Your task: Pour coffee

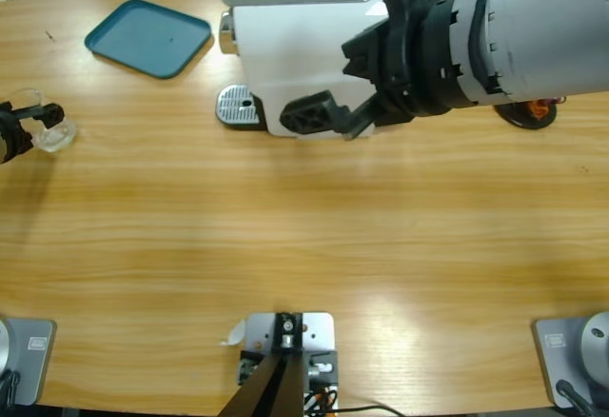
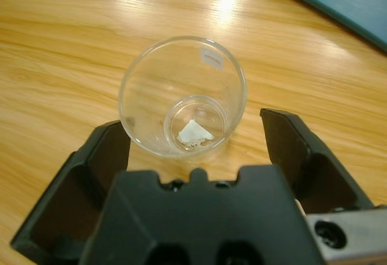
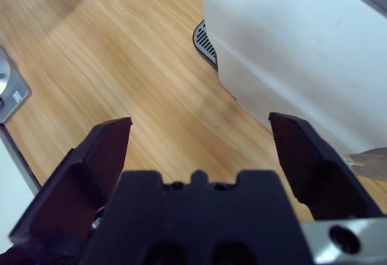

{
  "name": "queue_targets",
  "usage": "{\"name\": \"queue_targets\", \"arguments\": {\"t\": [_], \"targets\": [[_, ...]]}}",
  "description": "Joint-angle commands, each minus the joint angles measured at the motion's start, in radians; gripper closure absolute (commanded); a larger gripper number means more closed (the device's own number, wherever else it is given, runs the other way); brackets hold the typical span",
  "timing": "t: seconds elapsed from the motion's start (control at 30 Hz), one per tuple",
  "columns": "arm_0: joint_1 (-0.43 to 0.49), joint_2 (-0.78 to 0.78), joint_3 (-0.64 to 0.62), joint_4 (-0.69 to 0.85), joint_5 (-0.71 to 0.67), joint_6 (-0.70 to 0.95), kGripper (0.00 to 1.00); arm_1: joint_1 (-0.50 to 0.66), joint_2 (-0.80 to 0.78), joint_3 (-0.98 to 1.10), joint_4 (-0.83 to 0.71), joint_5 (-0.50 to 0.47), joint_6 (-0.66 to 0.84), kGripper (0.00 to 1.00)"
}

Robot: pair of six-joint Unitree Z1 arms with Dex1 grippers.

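Only the left wrist view looks down into the clear glass [image 2: 182,97]: it stands upright on the wooden counter [image 2: 72,41] between the left gripper [image 2: 199,141]'s jaws, which are spread apart on either side of its base, and whether they touch it I cannot tell. A small white scrap lies at its bottom and a pale label sits on its far wall; any coffee in it is too faint to make out. In the high view the same glass [image 1: 52,131] is small at the counter's left edge with the left gripper [image 1: 29,122] at it. The right wrist view shows the right gripper [image 3: 199,141] with its jaws wide apart, holding nothing, just beside the white wall of the coffee machine [image 3: 290,53], whose round metal drip grille [image 3: 205,41] peeks out at its foot. From above, the right arm [image 1: 495,46] crosses over the coffee machine [image 1: 295,55] and hides part of it; the grille [image 1: 238,106] lies at its left end. A teal tray [image 1: 147,36] lies on the counter [image 1: 304,236] near the top left, well apart from the glass. A dark round thing [image 1: 528,112] with a bit of orange shows under the arm at right.
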Motion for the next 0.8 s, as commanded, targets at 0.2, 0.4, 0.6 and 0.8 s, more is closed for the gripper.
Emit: {"name": "queue_targets", "arguments": {"t": [0.2,0.4,0.6,0.8], "targets": [[0.054,0.027,0.037,-0.053,0.006,0.089,0.032,0.009,0.053,0.002,-0.007,0.026,0.012,0.000],[0.064,0.073,0.040,-0.139,-0.004,0.150,0.032,0.009,0.066,-0.003,-0.005,0.025,0.012,0.000],[0.077,0.134,0.063,-0.217,-0.025,0.151,0.046,0.009,0.072,-0.012,-0.002,0.026,0.012,0.000],[0.101,0.151,0.084,-0.280,-0.071,0.175,0.551,0.009,0.074,-0.010,-0.002,0.027,0.012,0.000]]}}
